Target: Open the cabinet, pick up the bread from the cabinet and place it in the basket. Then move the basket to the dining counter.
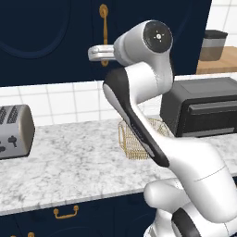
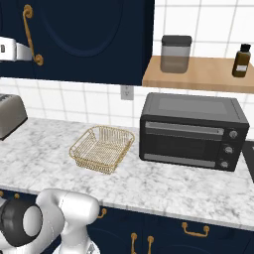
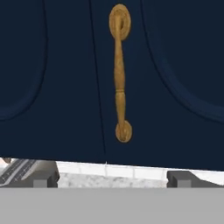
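Note:
The cabinet (image 3: 57,78) is a dark navy wall unit, and its arched doors are closed. Its vertical brass handle (image 3: 119,74) stands straight ahead of my gripper (image 3: 113,178). The gripper is open, its two fingertips spread wide either side of the handle line and a short way off from it. From the base, the gripper (image 1: 98,53) hovers in front of the lower end of the handle (image 1: 104,32). The golden wire basket (image 2: 102,148) sits empty on the marbled worktop (image 2: 163,186), below and right of the cabinet. The bread is hidden behind the doors. The dining counter is out of view.
A silver toaster (image 1: 14,132) stands left on the worktop and a black toaster oven (image 2: 191,131) stands right of the basket. Above the oven, a wooden shelf (image 2: 198,74) carries a jar (image 2: 176,53) and a brown bottle (image 2: 241,60). Navy drawers with brass pulls (image 1: 65,213) run below.

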